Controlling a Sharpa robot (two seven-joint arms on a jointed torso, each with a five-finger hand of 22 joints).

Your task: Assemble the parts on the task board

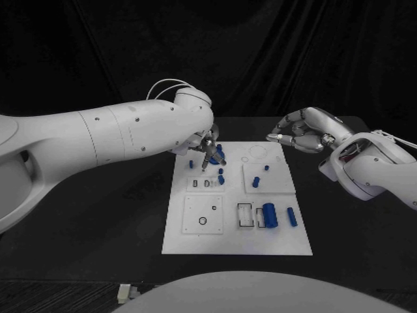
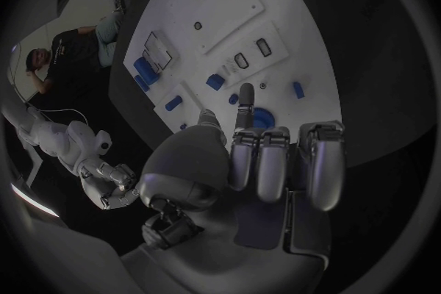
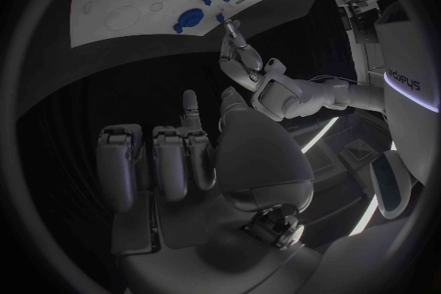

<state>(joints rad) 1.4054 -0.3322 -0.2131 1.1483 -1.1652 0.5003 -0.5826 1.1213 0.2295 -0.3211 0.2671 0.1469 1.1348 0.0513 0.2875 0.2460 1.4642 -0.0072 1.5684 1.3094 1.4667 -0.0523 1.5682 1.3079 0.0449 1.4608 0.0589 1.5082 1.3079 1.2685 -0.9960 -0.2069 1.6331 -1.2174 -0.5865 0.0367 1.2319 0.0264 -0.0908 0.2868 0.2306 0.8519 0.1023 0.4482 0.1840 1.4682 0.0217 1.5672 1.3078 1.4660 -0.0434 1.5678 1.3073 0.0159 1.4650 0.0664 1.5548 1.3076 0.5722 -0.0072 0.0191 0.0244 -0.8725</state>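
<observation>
The white rectangular task board [image 1: 236, 241] lies mid-table, small blue parts [image 1: 270, 215] scattered on it. The left hand [image 1: 204, 147] hovers at its far edge, fingers curled, grasping nothing. The right hand [image 1: 301, 132] hangs clenched off its far right corner. No writing is legible on the board.

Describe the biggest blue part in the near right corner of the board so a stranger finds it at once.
Start at the white task board and go to its near right quarter. Two blue parts lie there beside a rectangular slot; the thick blue cylinder is the left one, fatter than its neighbour.
</observation>
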